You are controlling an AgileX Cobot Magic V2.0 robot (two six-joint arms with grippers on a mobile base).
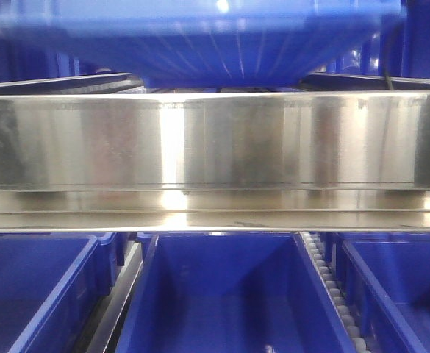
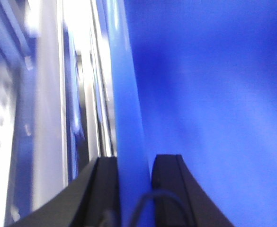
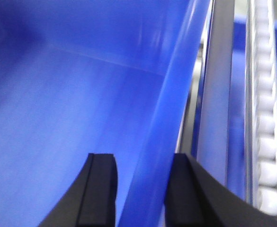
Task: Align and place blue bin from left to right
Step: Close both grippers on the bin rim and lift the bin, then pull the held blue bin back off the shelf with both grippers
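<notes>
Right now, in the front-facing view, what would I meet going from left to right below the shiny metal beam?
Left blue bin → grey metal rail → middle blue bin → white roller track → right blue bin.

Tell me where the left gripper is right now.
In the left wrist view, the left gripper grips a wall of the blue bin, one finger on each side; a metal rail runs close alongside, outside that wall.

Glare streaks the steel rail [image 1: 174, 140]; wrist views blurred.
</notes>
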